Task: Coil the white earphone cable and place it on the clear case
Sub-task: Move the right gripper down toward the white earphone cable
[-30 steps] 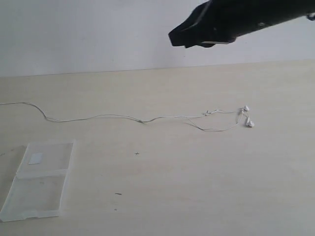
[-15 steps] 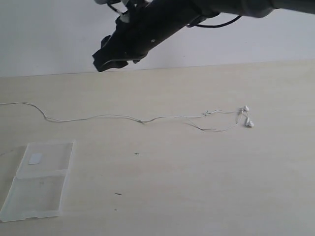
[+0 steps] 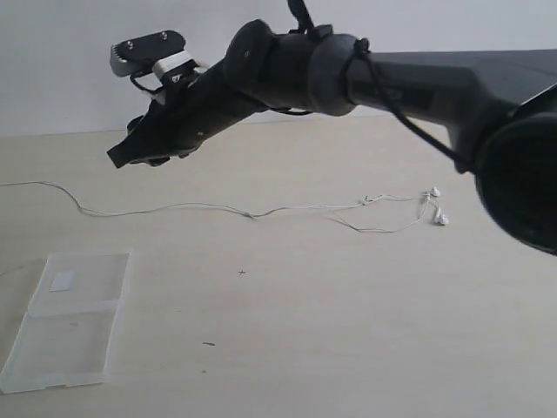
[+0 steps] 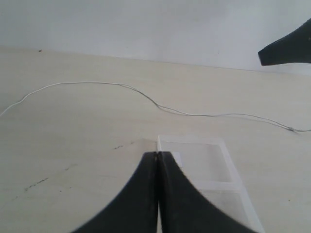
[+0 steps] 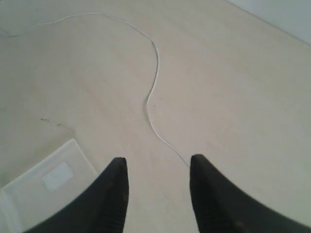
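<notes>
White thin earphone cable (image 3: 218,207) runs crosswise beneath my right gripper (image 5: 158,165), jaws parted; my left gripper (image 4: 158,156), closed, sits farther.

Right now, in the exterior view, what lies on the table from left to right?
clear case → dark speck → small cross mark → earbuds. The white earphone cable spans almost the whole width, so it has no single place.

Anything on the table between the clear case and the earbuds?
The white earphone cable. In the exterior view it runs across the table between the clear case and the earbuds, besides the tiny dark specks.
</notes>
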